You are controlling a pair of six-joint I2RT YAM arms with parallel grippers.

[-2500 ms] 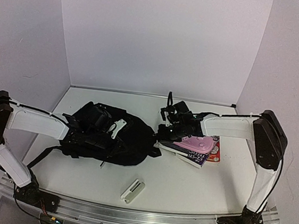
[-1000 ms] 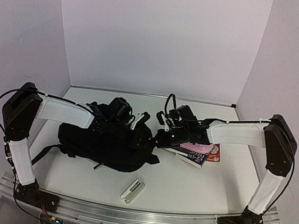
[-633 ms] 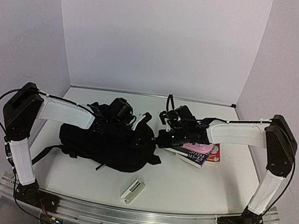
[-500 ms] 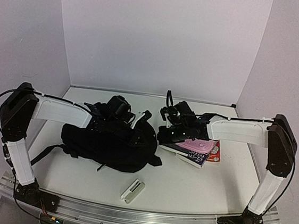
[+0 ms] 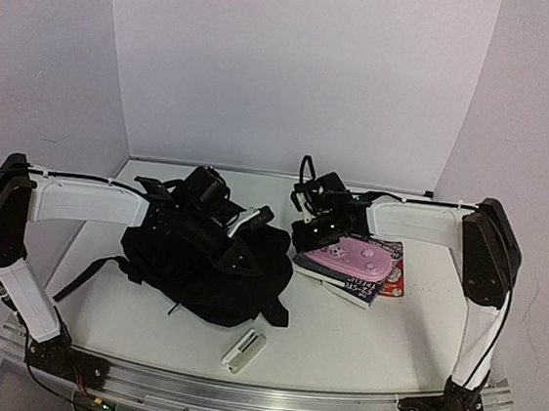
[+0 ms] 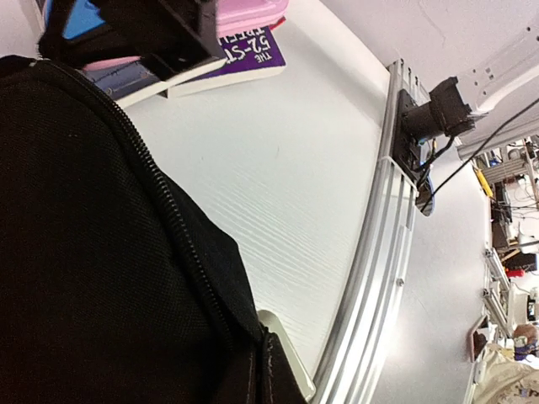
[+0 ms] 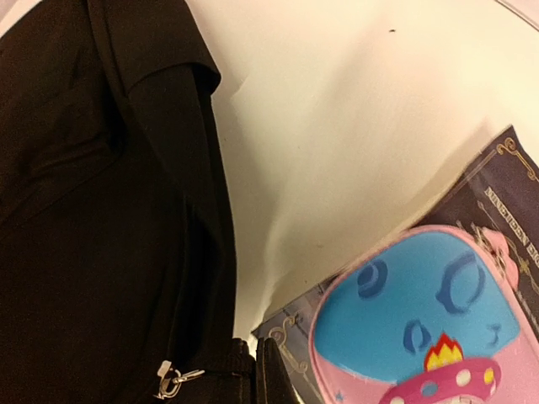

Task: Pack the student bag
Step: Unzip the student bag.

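Observation:
The student bag (image 5: 199, 266), a big black fabric backpack, lies left of centre with straps trailing at its left. My left gripper (image 5: 243, 224) is at the bag's top right part, shut on its fabric. In the left wrist view the bag (image 6: 93, 236) fills the left of the frame and its zipper (image 6: 181, 227) runs down to the closed jaws of the left gripper (image 6: 263, 353). My right gripper (image 5: 303, 236) is at the bag's right edge. In the right wrist view the right gripper (image 7: 257, 370) is shut on a black strip of the bag (image 7: 93, 219), beside a metal zipper pull (image 7: 173, 379).
A stack of books (image 5: 369, 284) lies right of the bag, with a pink pencil case (image 5: 352, 258) on top, its blue and pink face (image 7: 421, 328) close to the right jaws. A small white case (image 5: 245, 350) lies near the front rail (image 5: 254, 400).
My left gripper has shut on the bag, and the bag has shifted toward the front. My right gripper has drawn back toward the far side, still shut.

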